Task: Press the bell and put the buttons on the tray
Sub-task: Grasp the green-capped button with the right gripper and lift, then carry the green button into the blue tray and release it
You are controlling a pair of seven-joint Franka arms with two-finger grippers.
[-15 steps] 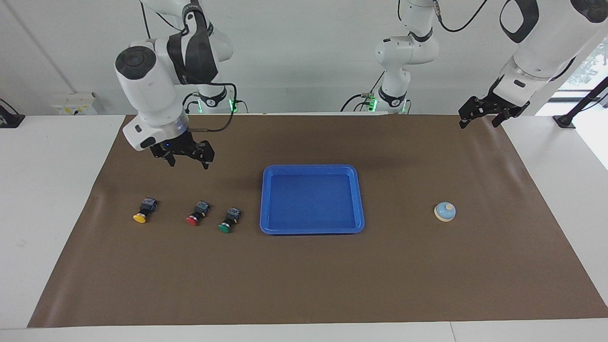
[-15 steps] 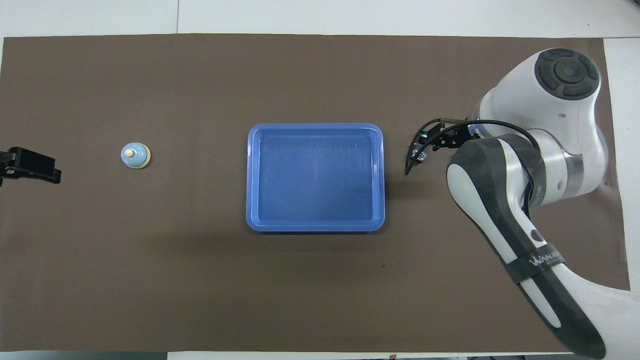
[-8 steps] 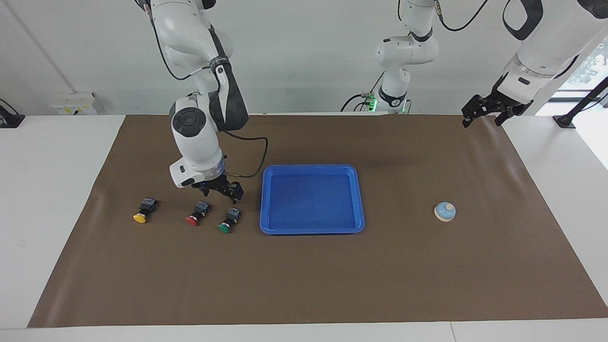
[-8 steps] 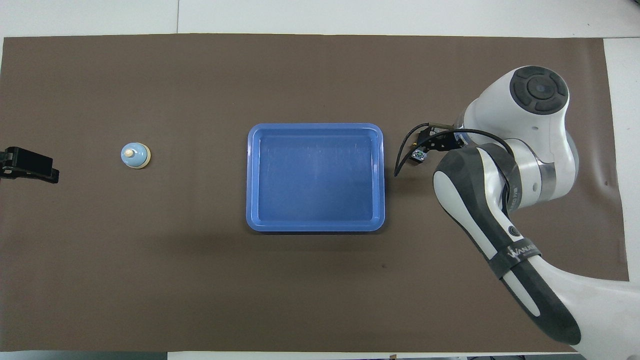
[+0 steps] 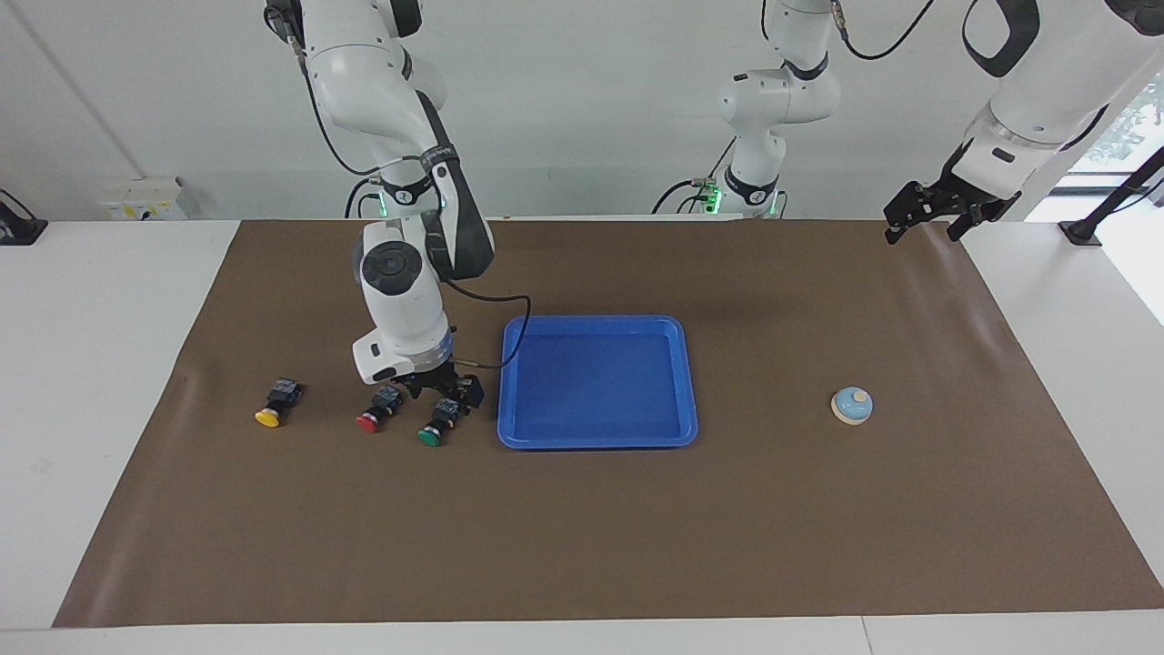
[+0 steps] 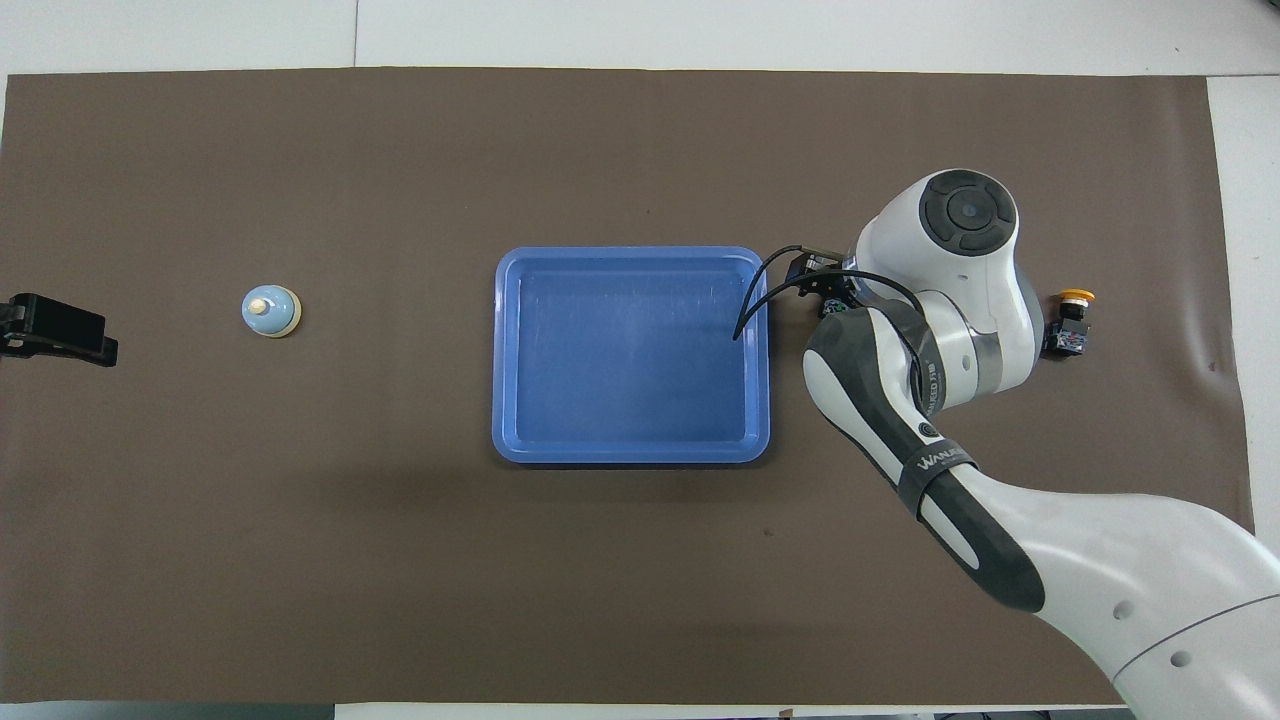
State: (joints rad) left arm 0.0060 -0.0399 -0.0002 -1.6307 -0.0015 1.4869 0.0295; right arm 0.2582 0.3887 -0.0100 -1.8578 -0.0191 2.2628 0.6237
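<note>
Right hand (image 5: 443, 391), open, sits low over the green button (image 5: 435, 429), just beside the tray (image 5: 596, 441). Centre the fingers on its black body, avoid the red button (image 5: 375, 415), then close. Left hand (image 5: 941, 218) open, waiting, w/ bell (image 5: 852, 405) untouched.

Setting: a white table (image 5: 109, 382) largely covered by a brown mat (image 5: 591, 528) whose ends curl slightly. A plain pale wall (image 5: 582, 109) rises at the table's edge, carrying a white socket box (image 5: 141, 198) toward the right arm's end. A window (image 5: 1123, 127) showing greenery stands toward the left arm's end, beside a black stand (image 5: 1105, 214). Lighting is even and diffuse; shadows on the mat are soft.
</note>
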